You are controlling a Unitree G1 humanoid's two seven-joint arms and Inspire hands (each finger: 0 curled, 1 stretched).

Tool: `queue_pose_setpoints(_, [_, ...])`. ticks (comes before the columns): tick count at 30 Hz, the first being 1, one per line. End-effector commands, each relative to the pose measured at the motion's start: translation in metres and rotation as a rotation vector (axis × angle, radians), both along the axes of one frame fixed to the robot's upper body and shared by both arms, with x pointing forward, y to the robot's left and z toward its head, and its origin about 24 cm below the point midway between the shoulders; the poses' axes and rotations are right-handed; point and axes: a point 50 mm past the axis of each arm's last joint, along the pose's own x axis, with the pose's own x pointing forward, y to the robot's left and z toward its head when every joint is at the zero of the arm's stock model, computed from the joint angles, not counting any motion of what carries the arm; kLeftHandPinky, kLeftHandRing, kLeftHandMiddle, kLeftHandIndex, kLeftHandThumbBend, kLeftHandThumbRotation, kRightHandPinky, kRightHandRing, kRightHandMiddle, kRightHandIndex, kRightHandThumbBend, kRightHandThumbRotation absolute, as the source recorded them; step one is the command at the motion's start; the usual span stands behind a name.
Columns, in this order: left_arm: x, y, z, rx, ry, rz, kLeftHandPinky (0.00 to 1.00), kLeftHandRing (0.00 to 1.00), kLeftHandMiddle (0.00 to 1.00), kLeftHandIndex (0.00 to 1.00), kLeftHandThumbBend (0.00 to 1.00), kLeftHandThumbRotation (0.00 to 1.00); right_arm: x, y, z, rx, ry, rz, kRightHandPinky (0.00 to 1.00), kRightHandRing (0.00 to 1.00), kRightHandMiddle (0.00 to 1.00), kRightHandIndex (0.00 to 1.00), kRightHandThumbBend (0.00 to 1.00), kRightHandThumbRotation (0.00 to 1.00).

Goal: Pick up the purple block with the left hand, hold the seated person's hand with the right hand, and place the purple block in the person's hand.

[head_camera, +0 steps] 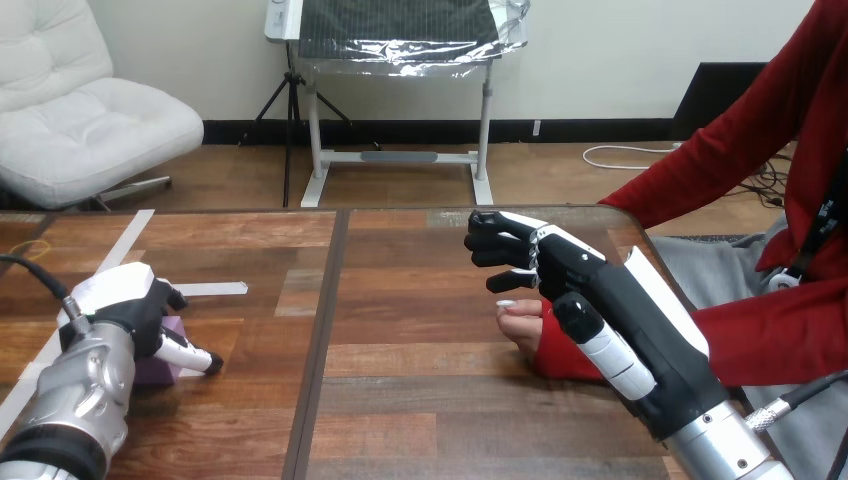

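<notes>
The purple block (162,352) rests on the wooden table (420,400) at the left, mostly hidden under my left hand (125,300). That hand lies over it, fingers curled down its far side and thumb along its near side. My right hand (600,290) hovers at the right of the table, over the person's hand (522,322). The person's hand rests on the tabletop, its fingertips pointing left below my hand. The two do not touch.
The person's red sleeve (760,335) reaches in from the right edge behind my right forearm. White tape strips (210,289) lie on the table near the left hand. A dark seam (322,340) runs down the tabletop between the two hands.
</notes>
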Motion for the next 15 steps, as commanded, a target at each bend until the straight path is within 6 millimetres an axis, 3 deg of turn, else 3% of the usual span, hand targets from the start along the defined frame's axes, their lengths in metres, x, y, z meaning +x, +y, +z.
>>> queue_pose_setpoints(1, [0.026, -0.0151, 0.0326, 0.005, -0.096, -0.049, 0.64, 0.78, 0.81, 0.79, 0.76, 0.29, 0.0045, 0.0006, 0.0203, 0.006, -0.099, 0.002, 0.73, 0.8, 0.82, 0.83, 0.94, 1.0])
queue_pose_setpoints(15, [0.0251, -0.0146, 0.03, -0.01, -0.082, -0.04, 0.64, 0.78, 0.8, 0.76, 0.75, 0.24, 0.0043, 0.0007, 0.0212, 0.004, -0.096, 0.002, 0.72, 0.8, 0.81, 0.83, 0.95, 1.0])
